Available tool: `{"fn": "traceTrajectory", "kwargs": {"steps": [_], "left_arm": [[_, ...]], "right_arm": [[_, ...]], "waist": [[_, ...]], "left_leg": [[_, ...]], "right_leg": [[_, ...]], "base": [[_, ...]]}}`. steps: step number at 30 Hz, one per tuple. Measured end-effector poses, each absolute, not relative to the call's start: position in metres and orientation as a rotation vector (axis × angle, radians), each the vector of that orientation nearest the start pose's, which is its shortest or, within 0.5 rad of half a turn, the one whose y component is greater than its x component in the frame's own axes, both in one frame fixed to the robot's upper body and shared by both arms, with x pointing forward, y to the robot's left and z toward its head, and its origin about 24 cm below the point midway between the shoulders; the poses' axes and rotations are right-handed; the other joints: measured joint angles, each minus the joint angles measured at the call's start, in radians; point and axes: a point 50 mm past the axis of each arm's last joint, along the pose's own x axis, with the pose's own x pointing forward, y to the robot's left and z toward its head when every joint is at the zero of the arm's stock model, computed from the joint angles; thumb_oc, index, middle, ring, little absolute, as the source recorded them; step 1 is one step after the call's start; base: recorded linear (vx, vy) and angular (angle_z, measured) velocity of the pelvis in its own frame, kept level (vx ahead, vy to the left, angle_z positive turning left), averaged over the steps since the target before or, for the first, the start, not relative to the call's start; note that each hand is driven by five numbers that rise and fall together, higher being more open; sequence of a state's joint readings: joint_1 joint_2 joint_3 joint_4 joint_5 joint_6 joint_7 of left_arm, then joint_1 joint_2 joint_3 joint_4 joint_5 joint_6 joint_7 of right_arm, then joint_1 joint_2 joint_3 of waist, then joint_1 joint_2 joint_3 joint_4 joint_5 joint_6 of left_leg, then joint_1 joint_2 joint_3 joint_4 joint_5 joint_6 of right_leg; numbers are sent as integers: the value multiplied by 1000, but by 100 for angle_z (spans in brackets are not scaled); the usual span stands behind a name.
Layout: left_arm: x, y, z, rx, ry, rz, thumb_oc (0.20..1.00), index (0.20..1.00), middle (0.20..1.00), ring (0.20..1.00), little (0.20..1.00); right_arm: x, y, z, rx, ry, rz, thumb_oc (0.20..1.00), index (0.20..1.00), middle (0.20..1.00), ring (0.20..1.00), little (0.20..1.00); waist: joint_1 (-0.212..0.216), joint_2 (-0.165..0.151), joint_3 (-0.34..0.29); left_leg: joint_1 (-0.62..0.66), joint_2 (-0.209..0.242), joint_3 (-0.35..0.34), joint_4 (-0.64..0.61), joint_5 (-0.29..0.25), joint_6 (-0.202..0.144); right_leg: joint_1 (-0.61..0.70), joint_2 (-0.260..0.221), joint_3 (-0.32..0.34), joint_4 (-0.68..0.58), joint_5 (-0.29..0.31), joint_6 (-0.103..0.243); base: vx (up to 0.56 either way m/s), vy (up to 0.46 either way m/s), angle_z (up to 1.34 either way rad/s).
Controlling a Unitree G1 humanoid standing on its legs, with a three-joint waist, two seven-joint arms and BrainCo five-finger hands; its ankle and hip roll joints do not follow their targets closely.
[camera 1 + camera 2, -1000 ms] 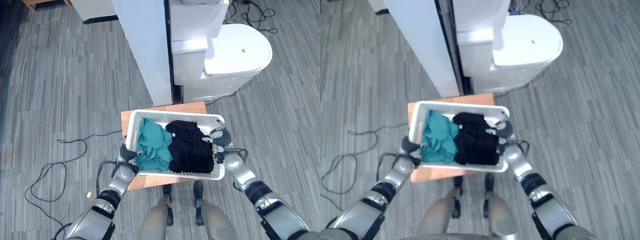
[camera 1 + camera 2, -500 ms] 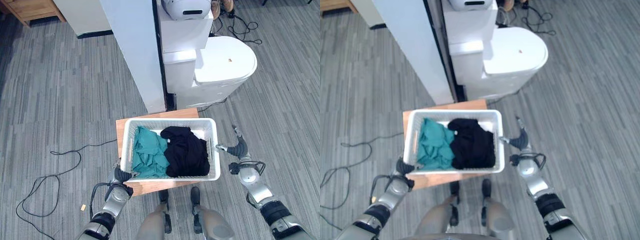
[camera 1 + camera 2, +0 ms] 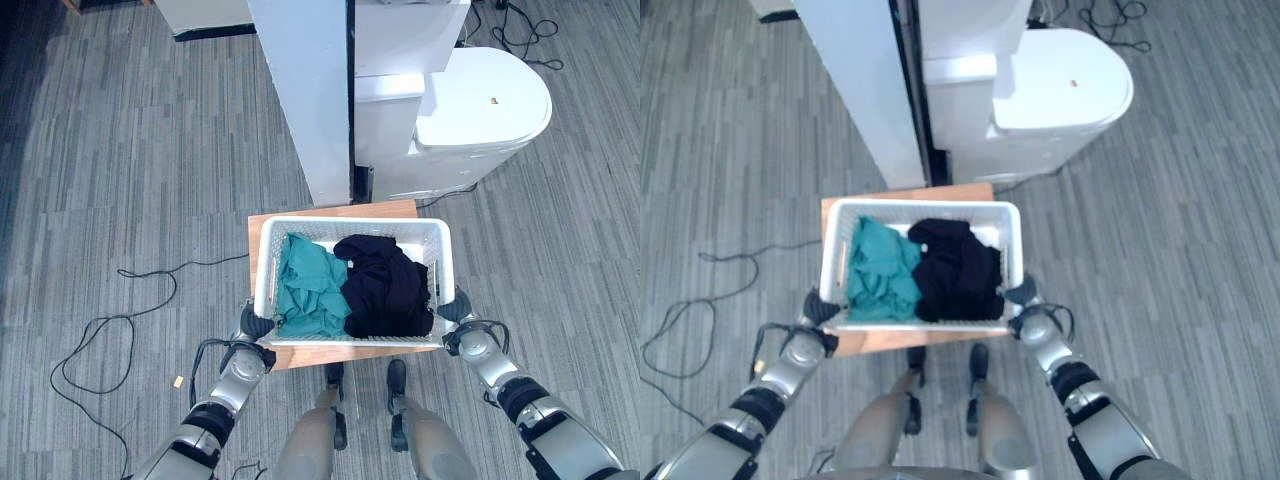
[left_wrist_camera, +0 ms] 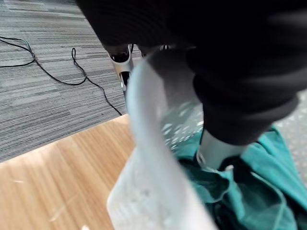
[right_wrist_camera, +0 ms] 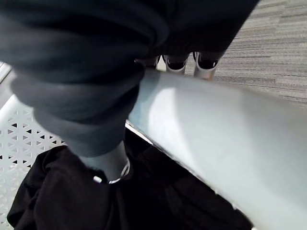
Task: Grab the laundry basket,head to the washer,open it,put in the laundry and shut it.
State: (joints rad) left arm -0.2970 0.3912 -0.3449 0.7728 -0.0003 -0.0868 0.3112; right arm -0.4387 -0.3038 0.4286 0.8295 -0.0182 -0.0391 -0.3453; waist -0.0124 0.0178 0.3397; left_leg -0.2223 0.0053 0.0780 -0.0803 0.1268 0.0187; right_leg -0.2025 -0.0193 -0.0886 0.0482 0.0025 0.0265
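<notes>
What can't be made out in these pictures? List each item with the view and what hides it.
- Washer: both eye views, out of frame.
- Floor of the laundry basket: covered by the teal garment and black garment.
- Whether the basket is lifted off the wooden table: overhead eye views cannot settle it.
- Grip of left hand and right hand: wrist views, largely behind dark covers and rim.

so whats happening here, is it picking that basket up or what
The robot has a hand on each side of the white laundry basket, left hand and right hand, each curled over the rim. The basket rests on a small wooden table, holding teal clothes and black clothes. The white toilet stands just beyond.
</notes>
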Motion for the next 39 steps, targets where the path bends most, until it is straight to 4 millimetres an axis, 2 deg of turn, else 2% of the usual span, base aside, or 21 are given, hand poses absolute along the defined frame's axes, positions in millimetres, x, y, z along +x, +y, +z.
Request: {"fn": "traceTrajectory", "kwargs": {"steps": [3,8,13,15,16,17,18,20,22,23,24,26,27,28,30,32,33,34,36,37,39], "left_arm": [[273,215,-34,536,341,89,200,200,200,200,200],[232,203,-34,436,302,33,200,200,200,200,200],[226,199,-31,399,288,16,200,200,200,200,200],[224,201,-30,376,291,30,200,200,200,200,200],[222,201,-32,349,303,36,200,200,200,200,200],[222,199,-32,332,302,41,200,200,200,200,200],[223,199,-32,331,301,40,200,200,200,200,200],[224,197,-31,330,294,27,200,200,200,200,200],[227,199,-28,353,284,19,200,200,200,200,200],[228,200,-26,359,277,17,200,200,200,200,200],[228,202,-26,364,277,17,200,200,200,200,200],[232,200,-21,365,262,-1,200,200,200,200,200],[228,204,-14,372,236,11,200,200,200,200,200],[226,209,-16,370,242,33,200,200,200,200,200],[224,215,-21,369,267,59,200,200,200,200,200],[211,219,-29,364,307,71,200,200,200,200,200],[208,217,-31,361,316,62,200,200,200,200,200],[206,217,-33,361,322,62,200,200,200,200,200],[207,213,-34,353,323,52,200,200,200,200,200],[203,207,-39,338,344,43,200,200,200,200,200],[202,204,-41,326,349,40,200,200,200,200,200]], "right_arm": [[299,-183,-20,-559,292,-76,200,200,200,200,200],[250,-208,-14,-504,239,-81,200,200,200,200,200],[239,-213,-10,-480,219,-96,200,200,200,200,200],[240,-210,-5,-473,196,-91,200,200,200,200,200],[240,-210,-2,-493,177,-86,200,200,200,200,200],[241,-211,1,-509,166,-82,200,200,200,200,200],[240,-211,0,-504,170,-86,200,200,200,200,200],[237,-214,-2,-498,183,-97,200,200,200,200,200],[236,-214,-4,-478,192,-92,200,200,200,200,200],[237,-213,-3,-474,186,-91,200,200,200,200,200],[238,-211,-2,-471,181,-87,200,200,200,200,200],[232,-211,-8,-462,208,-88,200,200,200,200,200],[234,-205,-10,-437,208,-85,200,200,200,200,200],[236,-201,-10,-430,202,-77,200,200,200,200,200],[233,-197,-13,-436,212,-47,200,200,200,200,200],[230,-194,-16,-434,225,-23,200,200,200,200,200],[228,-196,-16,-438,231,-27,200,200,200,200,200],[228,-197,-16,-442,231,-29,200,200,200,200,200],[228,-201,-15,-448,230,-40,200,200,200,200,200],[225,-206,-17,-456,243,-49,200,200,200,200,200],[219,-211,-19,-482,262,-38,200,200,200,200,200]], "waist": [[4,7,7],[-20,-5,1],[-48,-28,-22],[-46,-65,-34],[-55,-74,-44],[-96,-62,-70],[-102,-55,-81],[-125,-43,-96],[-154,-64,-128],[-164,-69,-130],[-155,-73,-132],[-195,-86,-132],[-176,-112,-126],[-145,-103,-126],[-120,-69,-125],[-83,-61,-128],[-92,-63,-136],[-79,-72,-147],[-99,-87,-157],[-93,-51,-165],[-89,-33,-170]], "left_leg": [[18,-3,0,0,0,0],[122,9,-4,0,-19,-25],[161,22,0,9,-25,-33],[152,11,-29,68,-26,-34],[155,3,-88,93,-33,-41],[174,2,-196,107,-79,-55],[189,3,-219,97,-101,-54],[214,10,-216,73,-133,-52],[237,-16,-106,43,-144,-18],[236,-24,-41,42,-142,-7],[231,-19,-3,40,-138,-1],[233,-51,44,59,-149,10],[205,-43,122,112,-168,21],[209,-12,225,115,-175,25],[231,39,350,98,-177,26],[293,66,434,64,-183,18],[301,75,473,62,-186,9],[304,72,486,62,-190,-1],[307,60,503,63,-202,-29],[312,87,514,83,-189,-58],[289,127,411,183,-191,-49]], "right_leg": [[21,-2,-3,-6,0,0],[153,10,-5,-59,-5,-4],[174,30,32,-62,-5,-7],[152,22,106,-40,-3,-10],[154,12,146,-36,-1,-10],[158,19,200,-37,16,-6],[154,25,223,-32,25,-6],[150,35,270,-29,31,2],[89,31,377,-8,57,31],[60,29,402,-8,83,68],[46,18,395,-12,98,99],[41,-23,314,-61,110,98],[16,-63,204,-93,133,86],[-35,-91,0,-40,88,32],[-71,-158,-265,120,45,33],[-66,-176,-279,302,-25,39],[-44,-179,-271,322,-46,43],[-28,-182,-265,321,-64,41],[46,-161,-251,194,-75,39],[59,-98,-189,136,-51,36],[78,-73,-136,118,-36,-4]], "base": [[52,-97,4],[73,-184,3],[-22,-12,-24],[-48,103,-94],[-36,216,-141],[-16,178,-131],[-63,233,-122],[-140,222,-97],[-207,152,-151],[-75,23,-170],[-173,0,-144],[-233,-15,-98],[-130,-42,-154],[-129,-67,-209],[0,-88,-189],[60,-118,-166],[86,-133,-131],[192,-182,-90],[236,-267,-74],[101,-151,-76],[163,-193,-90]]}}
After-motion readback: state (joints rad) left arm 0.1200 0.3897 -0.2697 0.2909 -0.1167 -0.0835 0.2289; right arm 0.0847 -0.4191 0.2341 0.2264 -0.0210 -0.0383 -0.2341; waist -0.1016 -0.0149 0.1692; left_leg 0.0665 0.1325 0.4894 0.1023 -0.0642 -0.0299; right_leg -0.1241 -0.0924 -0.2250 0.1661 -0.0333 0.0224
